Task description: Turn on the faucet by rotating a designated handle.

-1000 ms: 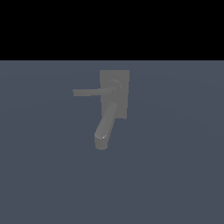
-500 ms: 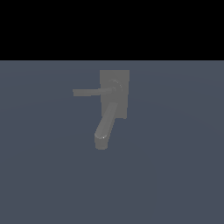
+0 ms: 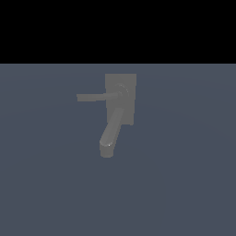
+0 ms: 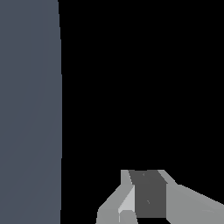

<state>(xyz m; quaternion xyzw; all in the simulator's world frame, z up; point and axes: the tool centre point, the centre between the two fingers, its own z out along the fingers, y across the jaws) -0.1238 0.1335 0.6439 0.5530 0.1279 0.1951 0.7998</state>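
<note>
1. Standing alone on the slate-blue surface: matte grey faucet, around the middle of the exterior view, with a flat rectangular back plate.
2. Reaching from a round hub on the plate toward the exterior view's left: thin handle, roughly level.
3. Sloping down and nearer from below the hub: thick rounded spout.
4. Showing only in the wrist view: claw, grey parts against black, cannot tell whether wide or narrow; nothing held in sight.

faucet on slate-blue floor
</note>
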